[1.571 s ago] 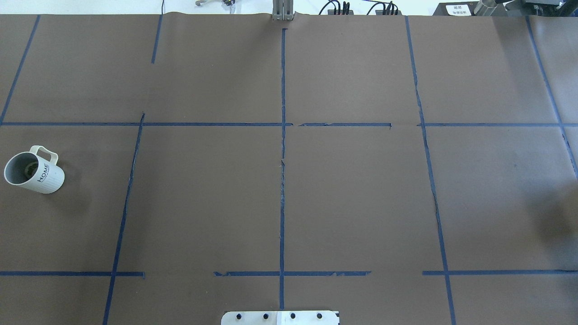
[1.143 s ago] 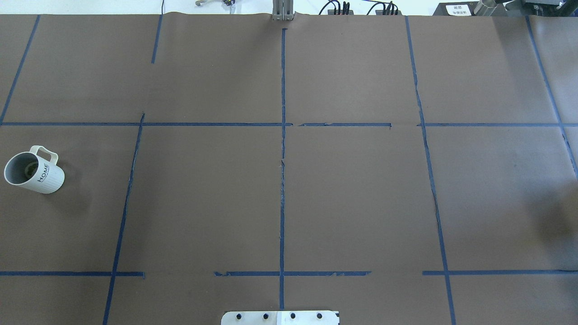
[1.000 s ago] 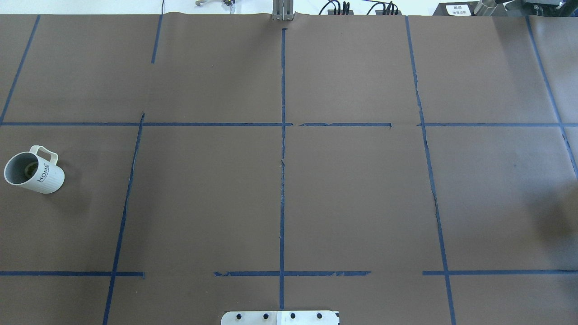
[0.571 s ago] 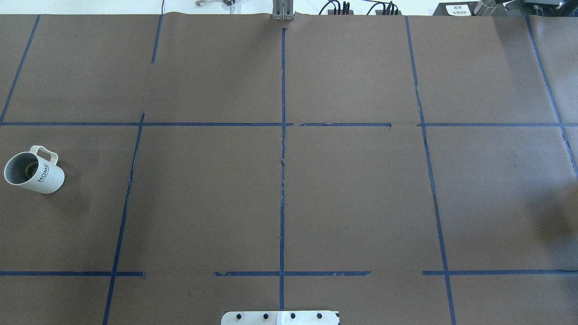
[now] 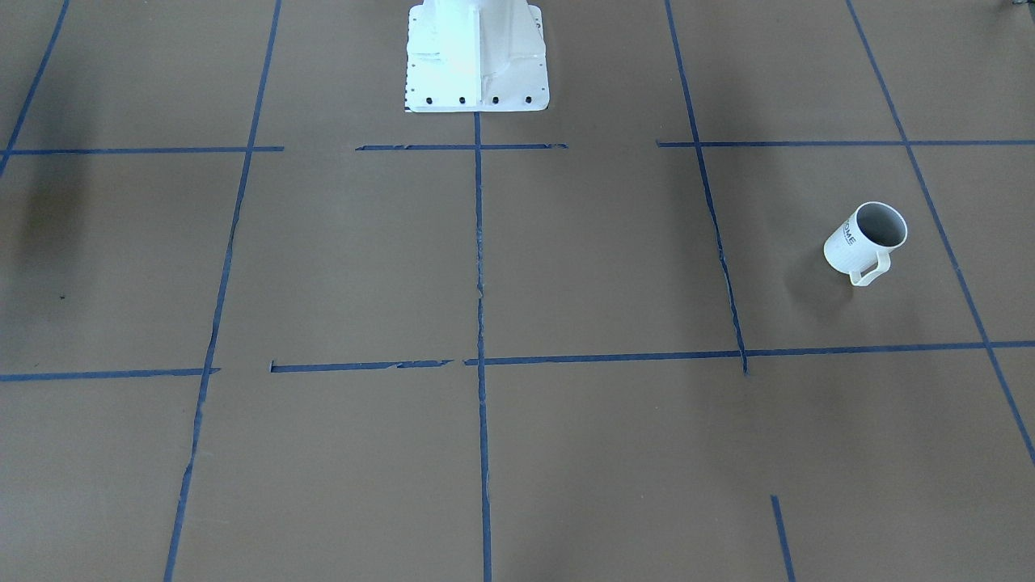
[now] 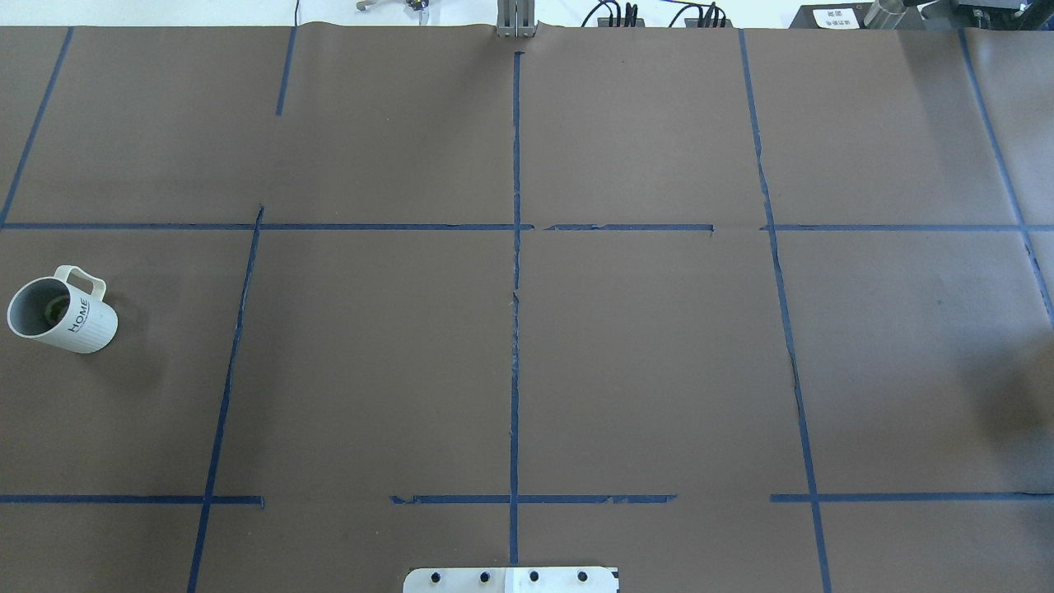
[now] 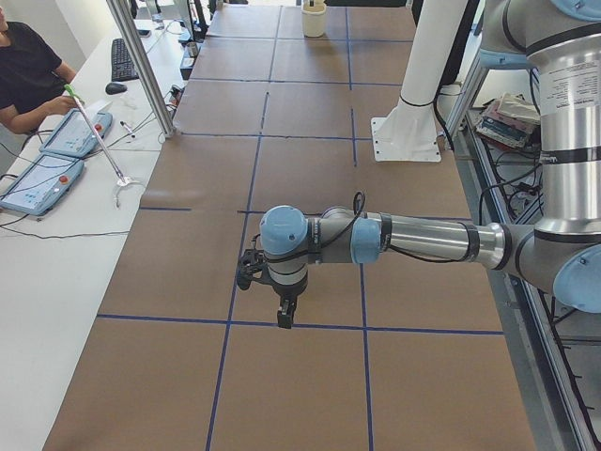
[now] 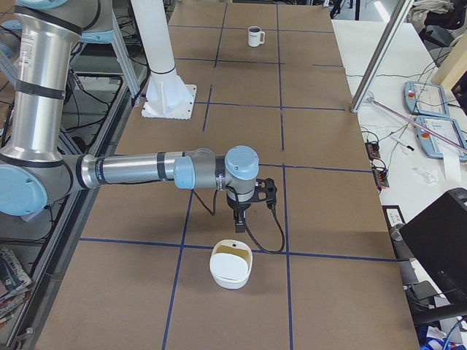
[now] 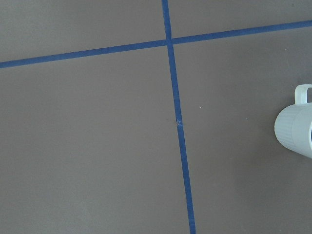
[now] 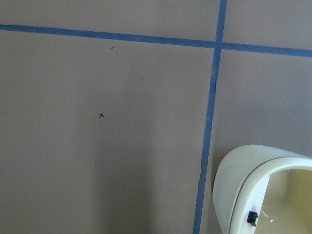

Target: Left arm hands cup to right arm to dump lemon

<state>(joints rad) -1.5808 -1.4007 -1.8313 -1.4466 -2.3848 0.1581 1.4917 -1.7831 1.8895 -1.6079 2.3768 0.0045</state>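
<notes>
The off-white cup [image 6: 64,310] lettered "HOME" stands upright at the table's far left, handle toward the back. The yellow-green lemon [image 6: 55,308] lies inside it. The cup also shows in the front-facing view [image 5: 863,242], the right exterior view [image 8: 255,36] and at the right edge of the left wrist view [image 9: 295,129]. The left gripper [image 7: 284,315] shows only in the left exterior view, pointing down over the table; I cannot tell if it is open. The right gripper [image 8: 239,221] shows only in the right exterior view, beside a cream bowl; I cannot tell if it is open.
A cream bowl [image 8: 231,266] sits on the table at the robot's right end, also in the right wrist view [image 10: 253,190]. The white robot base [image 5: 475,56] stands mid-table at the robot's edge. An operator [image 7: 28,75] sits at a side desk with teach pendants.
</notes>
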